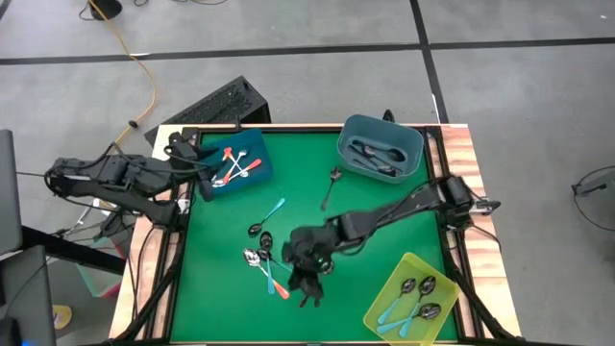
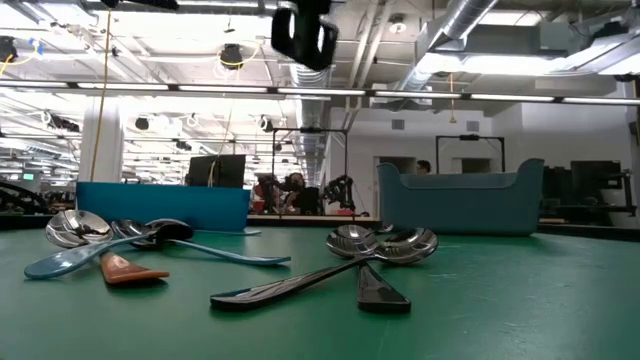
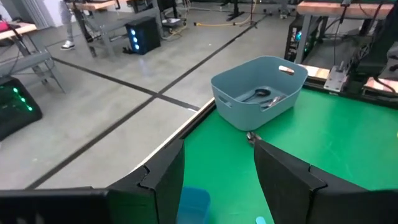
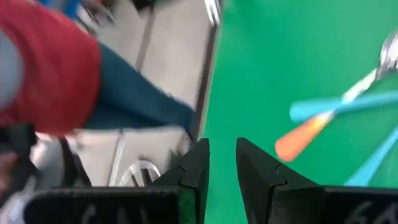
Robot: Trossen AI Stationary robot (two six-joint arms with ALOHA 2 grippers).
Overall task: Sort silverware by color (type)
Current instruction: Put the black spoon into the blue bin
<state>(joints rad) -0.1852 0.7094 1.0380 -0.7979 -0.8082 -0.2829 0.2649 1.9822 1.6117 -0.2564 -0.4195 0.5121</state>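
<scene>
Loose silverware lies flat on the green table [image 1: 221, 308]: a cluster of spoons [image 1: 262, 259] with an orange handle [image 1: 280, 287], a blue-handled spoon [image 1: 270, 215] and a dark spoon [image 1: 331, 185]. My right gripper [image 1: 307, 281] hangs above the table just right of the cluster, fingers [image 4: 255, 171] a narrow gap apart with nothing between them. In its wrist view, orange [image 4: 305, 135] and blue [image 4: 348, 104] handles lie off to one side. My left gripper [image 3: 217, 180] waits open at the far left, by the blue tray [image 1: 252, 144].
The blue tray holds orange-handled spoons [image 1: 233, 165]. A grey-blue bin [image 1: 415, 144] at the far right holds dark spoons. A yellow-green bin [image 1: 384, 306] at the near right holds blue-handled spoons. A person in red and blue [image 4: 56, 74] shows blurred beyond the table's edge.
</scene>
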